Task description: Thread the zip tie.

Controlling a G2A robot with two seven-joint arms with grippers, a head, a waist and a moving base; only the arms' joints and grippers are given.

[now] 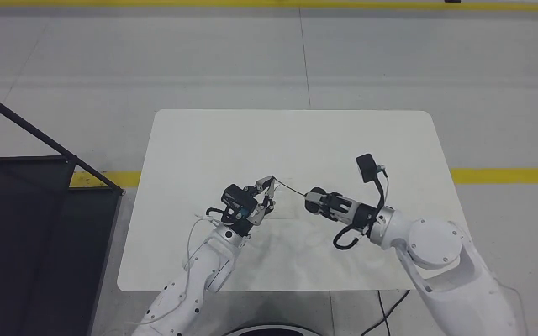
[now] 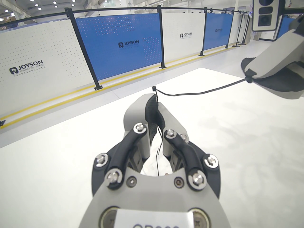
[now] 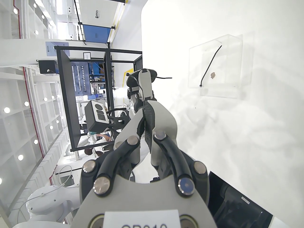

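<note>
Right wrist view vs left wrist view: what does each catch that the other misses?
Right wrist's extra: a clear box on the table, a spare zip tie lying in it. Left wrist's extra: the right arm's wrist camera. Shared: left pincer and right pincer each shut on one zip tie, its strap strung between them above the table.

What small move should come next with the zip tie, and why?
Both grippers are shut on the zip tie: its head stands at the left gripper's tip, and the strap leaves it sideways, sagging toward the right gripper. It seems threaded; if so, the right gripper should probably ease away to draw the slack through.
</note>
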